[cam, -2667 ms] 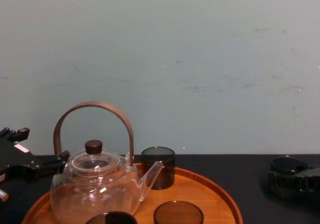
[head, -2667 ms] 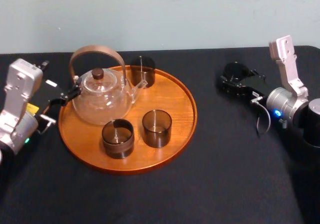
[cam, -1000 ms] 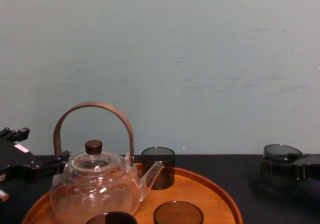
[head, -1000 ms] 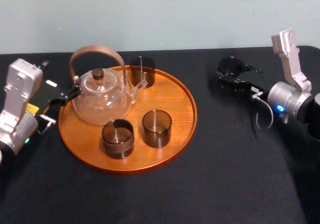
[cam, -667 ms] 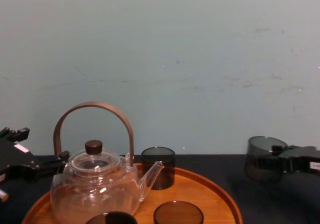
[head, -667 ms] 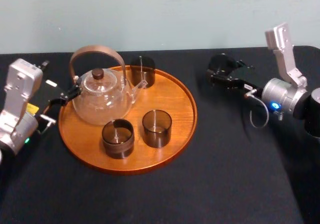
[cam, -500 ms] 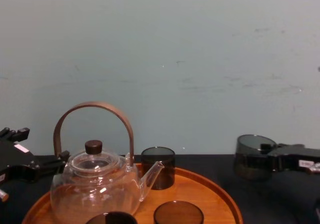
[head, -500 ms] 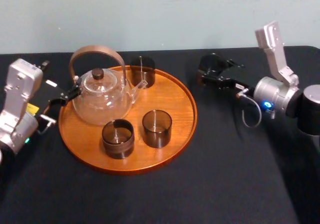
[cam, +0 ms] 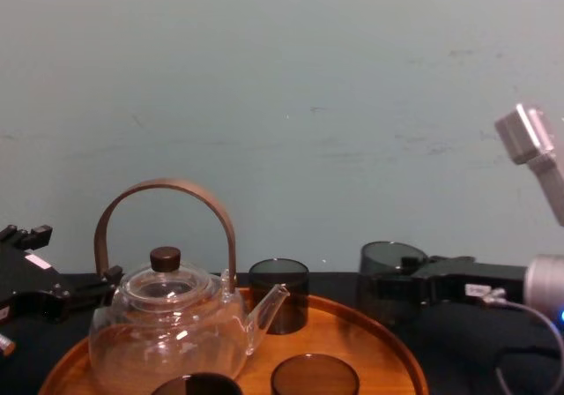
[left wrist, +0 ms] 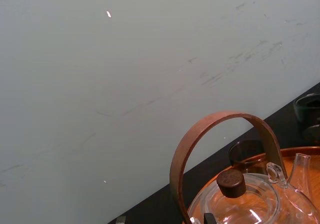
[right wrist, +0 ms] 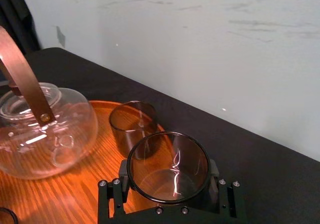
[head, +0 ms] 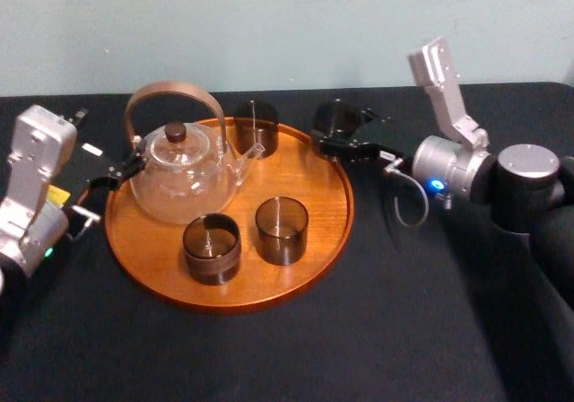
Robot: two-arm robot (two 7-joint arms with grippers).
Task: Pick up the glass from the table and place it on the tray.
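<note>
We find the right gripper (head: 337, 138) clamped on the dark glass (head: 333, 117), seated between its fingers at the upper-right rim of the tray (head: 309, 173).

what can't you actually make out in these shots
Base of the held glass: right wrist view, the right gripper hides it, so its gap to the tray rim is unclear.
The front-left glass and front-right glass: chest view, cut off by the bottom edge.
Lower body of the teapot: left wrist view, cut off by the picture's edge.
Whether the left gripper, parked beside the tray, touches the teapot: head view, too dark and small there.
</note>
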